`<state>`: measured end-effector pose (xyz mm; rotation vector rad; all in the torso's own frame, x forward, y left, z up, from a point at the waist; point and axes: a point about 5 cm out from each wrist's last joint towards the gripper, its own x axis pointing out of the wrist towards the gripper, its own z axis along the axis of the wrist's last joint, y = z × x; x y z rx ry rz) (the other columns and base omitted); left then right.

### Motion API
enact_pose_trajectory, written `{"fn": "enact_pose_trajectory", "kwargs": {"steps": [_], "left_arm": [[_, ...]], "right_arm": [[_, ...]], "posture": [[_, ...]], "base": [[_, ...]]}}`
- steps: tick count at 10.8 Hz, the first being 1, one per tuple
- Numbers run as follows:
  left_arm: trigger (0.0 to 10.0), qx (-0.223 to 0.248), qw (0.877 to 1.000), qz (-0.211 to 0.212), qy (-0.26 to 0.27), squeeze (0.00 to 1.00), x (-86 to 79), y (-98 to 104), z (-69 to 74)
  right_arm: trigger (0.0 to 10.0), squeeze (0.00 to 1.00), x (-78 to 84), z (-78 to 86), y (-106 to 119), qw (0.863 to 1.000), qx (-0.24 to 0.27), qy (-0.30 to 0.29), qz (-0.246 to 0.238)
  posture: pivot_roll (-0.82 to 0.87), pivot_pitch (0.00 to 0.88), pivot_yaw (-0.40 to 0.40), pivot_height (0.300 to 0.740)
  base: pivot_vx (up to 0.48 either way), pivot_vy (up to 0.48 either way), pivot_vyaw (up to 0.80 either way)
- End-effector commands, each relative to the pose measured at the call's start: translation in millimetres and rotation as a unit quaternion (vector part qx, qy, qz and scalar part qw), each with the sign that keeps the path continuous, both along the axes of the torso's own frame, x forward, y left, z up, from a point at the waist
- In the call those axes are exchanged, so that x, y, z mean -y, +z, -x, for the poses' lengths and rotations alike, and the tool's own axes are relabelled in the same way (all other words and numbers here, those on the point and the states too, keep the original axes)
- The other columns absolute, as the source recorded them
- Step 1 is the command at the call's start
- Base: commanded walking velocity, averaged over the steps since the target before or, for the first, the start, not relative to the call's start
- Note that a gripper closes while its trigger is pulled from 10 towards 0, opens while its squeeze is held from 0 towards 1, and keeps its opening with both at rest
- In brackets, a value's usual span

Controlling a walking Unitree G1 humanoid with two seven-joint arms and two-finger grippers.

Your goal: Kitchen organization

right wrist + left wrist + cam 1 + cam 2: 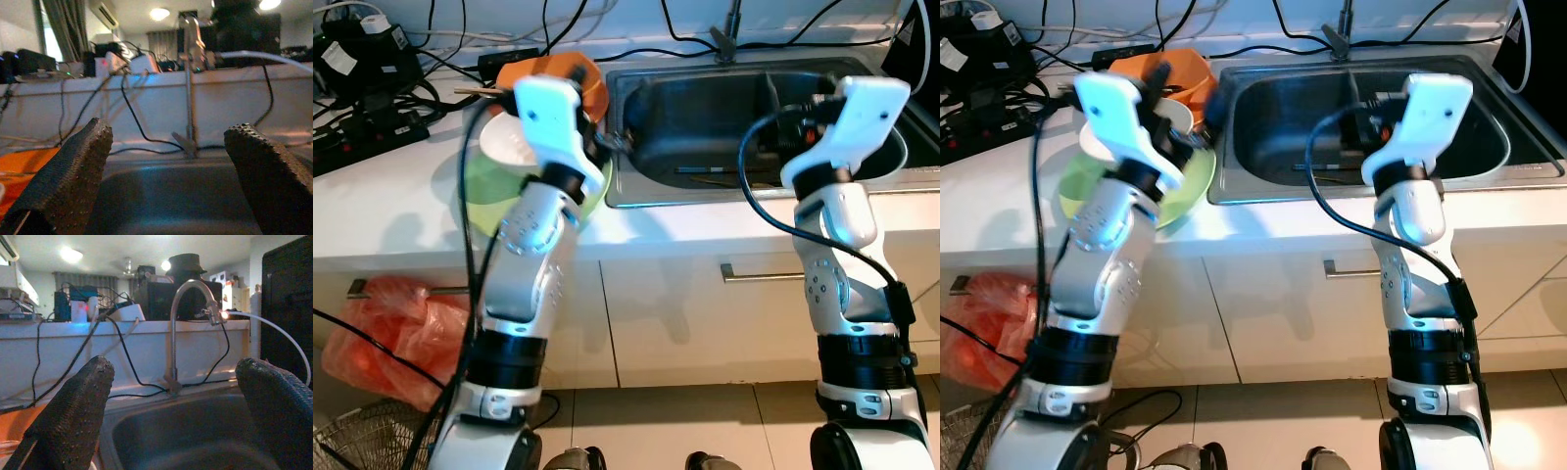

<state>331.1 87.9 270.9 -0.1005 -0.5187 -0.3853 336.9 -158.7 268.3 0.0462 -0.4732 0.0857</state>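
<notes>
Steel sink point(646, 186) holds utensils point(724, 174) | dishes point(514, 147) stacked on tabletop point(391, 206) beside it | left tool point(171, 416), right tool point(166, 181) spread open, empty, poised at basin, likely to reach in

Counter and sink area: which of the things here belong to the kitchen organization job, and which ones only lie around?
Belong to the job:
- white bowl
- green plate
- orange bowl
- sink, utensils in its basin
- left claw and right claw, both open over the sink

Just lying about:
- power strips and cables
- orange plastic bag
- wire basket
</notes>
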Motion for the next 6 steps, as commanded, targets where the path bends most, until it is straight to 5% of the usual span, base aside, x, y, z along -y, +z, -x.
{"fn": "enact_pose_trajectory", "kwargs": {"steps": [1,6], "left_arm": [[10.0,0.005,1.000,0.003,0.009,0.00,-2.4,4.0,-1.1],[10.0,0.007,1.000,-0.003,0.011,0.00,-0.6,4.8,-0.5]], "right_arm": [[10.0,0.00,-6.8,2.3,14.0,1.000,0.021,0.012,0.009],[10.0,0.00,-11.1,2.1,18.5,0.999,0.026,0.017,0.015]], "posture": [[-0.02,0.079,0.080,0.740],[-0.02,0.077,0.078,0.740]], "base": [[0.300,0.000,0.00],[0.361,0.000,0.00]]}}
